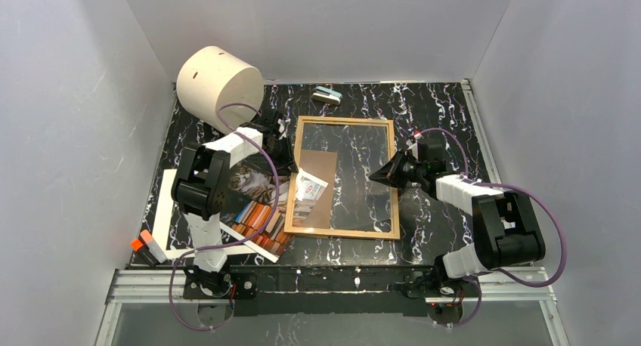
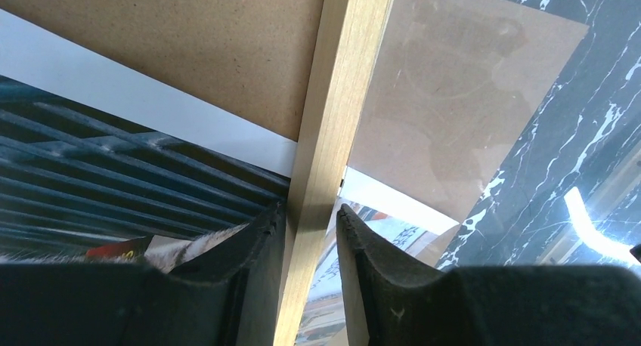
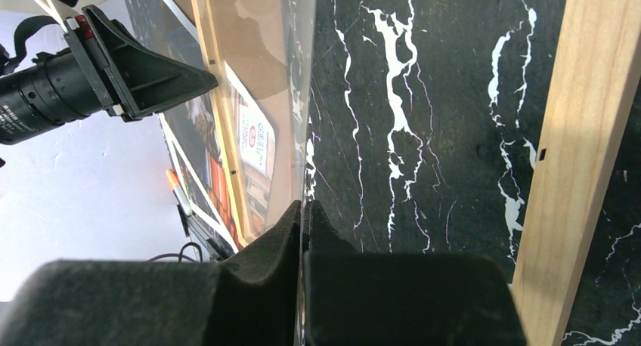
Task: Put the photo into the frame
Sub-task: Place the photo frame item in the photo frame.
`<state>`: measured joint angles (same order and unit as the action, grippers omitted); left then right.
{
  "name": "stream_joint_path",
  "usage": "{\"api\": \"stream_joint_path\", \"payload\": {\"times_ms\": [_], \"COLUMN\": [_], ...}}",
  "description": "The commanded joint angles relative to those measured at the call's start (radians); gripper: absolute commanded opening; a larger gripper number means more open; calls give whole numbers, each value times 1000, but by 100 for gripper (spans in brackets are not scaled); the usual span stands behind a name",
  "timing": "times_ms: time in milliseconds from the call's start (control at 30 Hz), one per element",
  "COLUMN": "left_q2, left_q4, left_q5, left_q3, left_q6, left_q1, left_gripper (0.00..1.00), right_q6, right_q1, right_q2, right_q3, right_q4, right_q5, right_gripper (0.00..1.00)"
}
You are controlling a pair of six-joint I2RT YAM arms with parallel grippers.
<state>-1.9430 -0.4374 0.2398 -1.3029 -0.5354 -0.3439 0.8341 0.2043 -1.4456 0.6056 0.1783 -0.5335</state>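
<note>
Top external view is showing the photo [image 1: 253, 202] lying partly under the frame's left rail, so the main step is not yet done. The frame is sitting mid-table, apparently opened up. A brown board [image 1: 321, 168] and a small printed slip [image 1: 310, 186] are showing inside its opening.

The left gripper [image 1: 281, 148] is pinching the frame's left rail, which is sitting snug between its fingers [image 2: 363, 248]. The right gripper [image 1: 380, 176] is clamping narrow on the edge of a clear pane [image 3: 295, 97], which looks tilted up.

The photo is lying toward the table's near-left corner on a white mat [image 1: 162, 210]. It is just beside the left gripper and well apart from the right one. Judging from this, clearing the opening, sliding the photo in and closing up are all left.
</note>
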Motion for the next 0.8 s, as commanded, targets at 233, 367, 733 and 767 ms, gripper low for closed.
{"api": "stream_joint_path", "payload": {"times_ms": [233,367,733,767], "left_q2": [-20,-15,-7,-7], "left_q4": [4,12,27,26], "left_q5": [9,8,9,9], "left_q3": [28,33,45,47], "left_q6": [-9,-11,-13,-12], "left_q1": [4,4,3,4], "left_gripper": [35,36,31,29], "right_q6": [14,21,94,94], "right_q1": [0,1,0,0], "right_q2": [70,72,56,55], "right_q3": [-18,-21,-43,-40], "right_q4": [49,53,135,138], "right_q5": [76,77,-33,-42], "right_gripper": [7,7,16,23]}}
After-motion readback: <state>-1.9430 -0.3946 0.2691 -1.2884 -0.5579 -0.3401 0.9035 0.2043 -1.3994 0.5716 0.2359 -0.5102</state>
